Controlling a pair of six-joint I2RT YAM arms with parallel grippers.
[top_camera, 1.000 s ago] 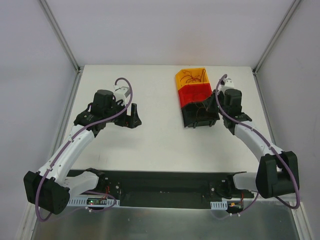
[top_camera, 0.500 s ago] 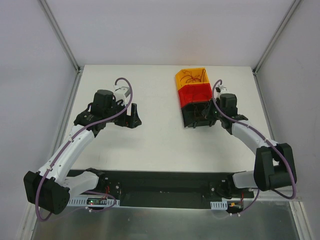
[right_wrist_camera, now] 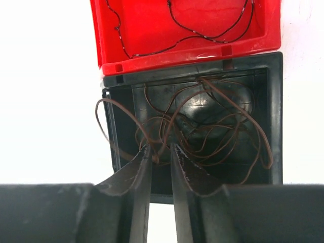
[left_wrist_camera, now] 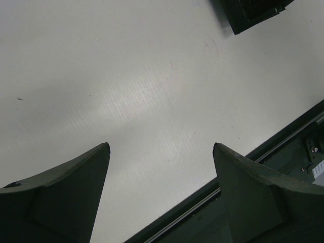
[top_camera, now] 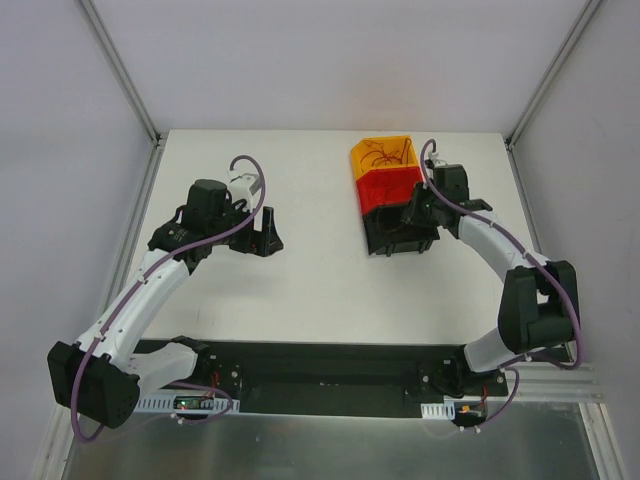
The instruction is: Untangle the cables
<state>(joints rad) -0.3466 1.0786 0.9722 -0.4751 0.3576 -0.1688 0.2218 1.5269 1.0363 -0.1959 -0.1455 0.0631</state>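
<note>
A tangle of brown cables (right_wrist_camera: 202, 131) lies in the black bin (right_wrist_camera: 276, 111), with one loop hanging over the bin's left wall. My right gripper (right_wrist_camera: 160, 148) hangs over the bin's near edge, its jaws a narrow gap apart. A wire strand passes between the fingertips, next to the left one, not pinched. A dark thin cable (right_wrist_camera: 202, 36) lies in the red bin (right_wrist_camera: 187, 50). More thin cables (top_camera: 380, 153) lie in the orange bin (top_camera: 396, 143). My left gripper (left_wrist_camera: 161, 147) stands wide open over bare table, holding nothing.
The three bins stand in a row, orange (top_camera: 396, 143) farthest, red (top_camera: 388, 187) in the middle and black (top_camera: 395, 235) nearest, at the table's right centre. A black rail (top_camera: 320, 362) runs along the near edge. The left arm (top_camera: 150, 290) reaches over the left half of the white table (top_camera: 320, 290).
My right wrist has dropped and turned over the black bin, and its jaws have parted from shut to a narrow gap. The left arm has not moved.
</note>
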